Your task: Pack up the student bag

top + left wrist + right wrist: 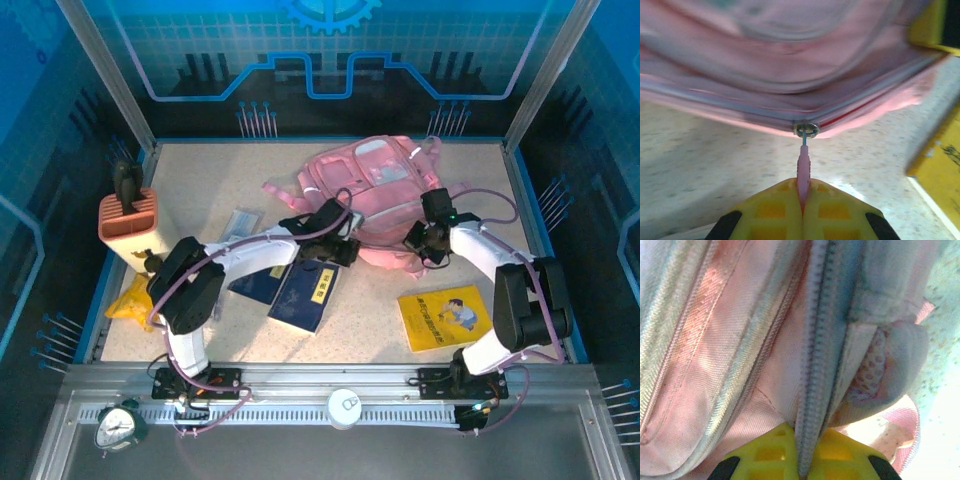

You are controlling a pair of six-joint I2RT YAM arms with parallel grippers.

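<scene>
Jaws L tight on pink pull tab, R on student bag (372,195) edge

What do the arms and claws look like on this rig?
White links and bulky black joint housings on left arm and right arm, lilac cables looped alongside. The left claw and right claw: yellow moulded fingers with square waffle recesses, black parts behind.

The student bag (715,340) was matt pink woven cloth, its zip tape (816,340) pale and finely ribbed. A small shiny metal ring (806,130) at frame centre carried a smooth pink pull tab (803,167). The tabletop (705,165) looked speckled and matt.
</scene>
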